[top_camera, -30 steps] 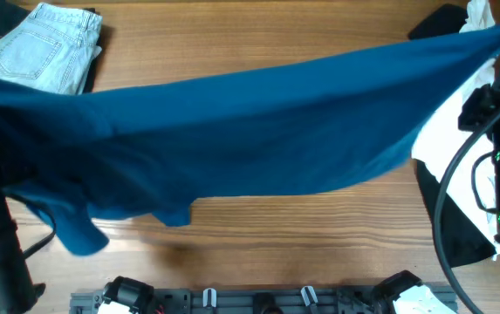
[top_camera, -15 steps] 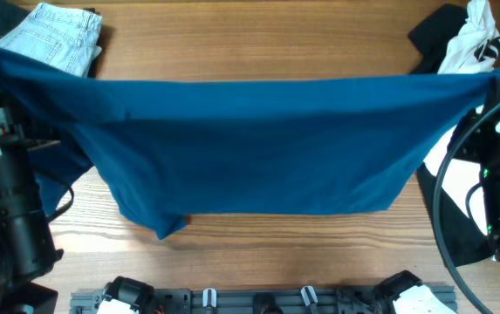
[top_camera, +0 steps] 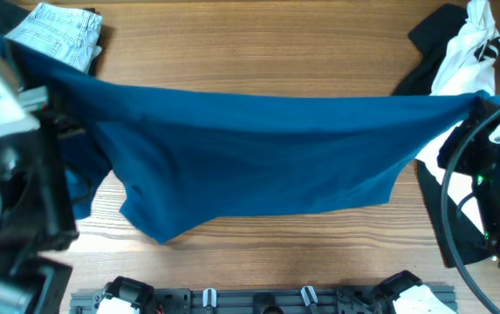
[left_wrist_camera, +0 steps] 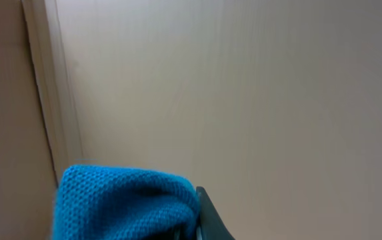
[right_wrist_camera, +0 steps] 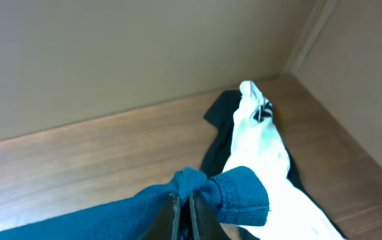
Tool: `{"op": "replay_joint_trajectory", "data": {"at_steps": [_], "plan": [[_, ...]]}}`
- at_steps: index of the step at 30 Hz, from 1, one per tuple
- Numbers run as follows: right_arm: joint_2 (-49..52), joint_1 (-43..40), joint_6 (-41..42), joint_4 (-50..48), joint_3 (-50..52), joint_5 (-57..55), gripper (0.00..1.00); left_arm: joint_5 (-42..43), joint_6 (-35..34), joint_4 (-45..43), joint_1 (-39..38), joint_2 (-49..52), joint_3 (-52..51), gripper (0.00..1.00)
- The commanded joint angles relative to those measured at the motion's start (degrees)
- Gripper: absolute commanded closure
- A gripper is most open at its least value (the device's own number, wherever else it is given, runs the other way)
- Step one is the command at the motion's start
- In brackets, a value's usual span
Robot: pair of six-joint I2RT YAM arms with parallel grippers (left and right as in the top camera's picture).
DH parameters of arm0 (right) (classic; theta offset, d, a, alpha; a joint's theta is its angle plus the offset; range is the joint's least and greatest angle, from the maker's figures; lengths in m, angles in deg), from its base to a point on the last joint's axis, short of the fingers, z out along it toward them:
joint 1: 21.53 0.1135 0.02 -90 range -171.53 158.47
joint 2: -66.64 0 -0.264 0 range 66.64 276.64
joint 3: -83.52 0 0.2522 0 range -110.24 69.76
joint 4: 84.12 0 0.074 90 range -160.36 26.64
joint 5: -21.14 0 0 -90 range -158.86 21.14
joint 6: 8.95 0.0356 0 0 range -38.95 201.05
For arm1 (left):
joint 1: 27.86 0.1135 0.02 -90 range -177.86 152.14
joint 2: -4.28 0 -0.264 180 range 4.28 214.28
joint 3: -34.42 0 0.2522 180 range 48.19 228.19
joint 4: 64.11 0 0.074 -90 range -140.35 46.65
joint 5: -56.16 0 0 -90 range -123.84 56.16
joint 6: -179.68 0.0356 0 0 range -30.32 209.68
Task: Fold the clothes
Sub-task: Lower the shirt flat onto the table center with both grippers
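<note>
overhead, we see the shirt (top_camera: 250, 157) stretched in the air across the table (top_camera: 258, 262). each gripper holds one top corner, the lower edge sags toward the wood, and a sleeve dangles at the lower left. the right gripper (right_wrist_camera: 184, 208) has its jaws pressed together on a bunched corner of blue fabric. the left gripper (left_wrist_camera: 194, 223) shows cloth wadded against one finger, and we judge those jaws clamped on the shirt too. the jeans (top_camera: 58, 30) sit at the far left corner and the white garment (top_camera: 463, 52) at the far right, both near the held corners. to do this step well, we think both arms should hold the top edge taut and level. they should lower together so the hem meets bare wood first, then lay the body flat in the middle, away from both piles. if one side runs ahead the cloth will likely twist, and the hanging sleeve could tuck under.
</note>
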Motion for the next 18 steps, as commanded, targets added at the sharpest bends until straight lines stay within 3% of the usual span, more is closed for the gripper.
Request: {"op": "replay_joint_trajectory", "data": {"at_steps": [1, 11, 18], "plan": [[2.45, -0.22, 3.17, 1.22, -0.92, 1.38, 0.96, -1.84, -4.72, 1.46, -0.20, 3.32, 0.85, 0.96], [13.42, -0.24, 2.82, 0.35, -0.92, 6.93, 0.96, -1.79, -9.20, 1.88, -0.20, 12.55, 0.85, 0.96], [22.01, -1.33, -0.33, -7.63, -0.92, 9.77, 0.96, -1.79, -9.79, 1.20, -0.20, 16.00, 0.85, 0.96]]}}
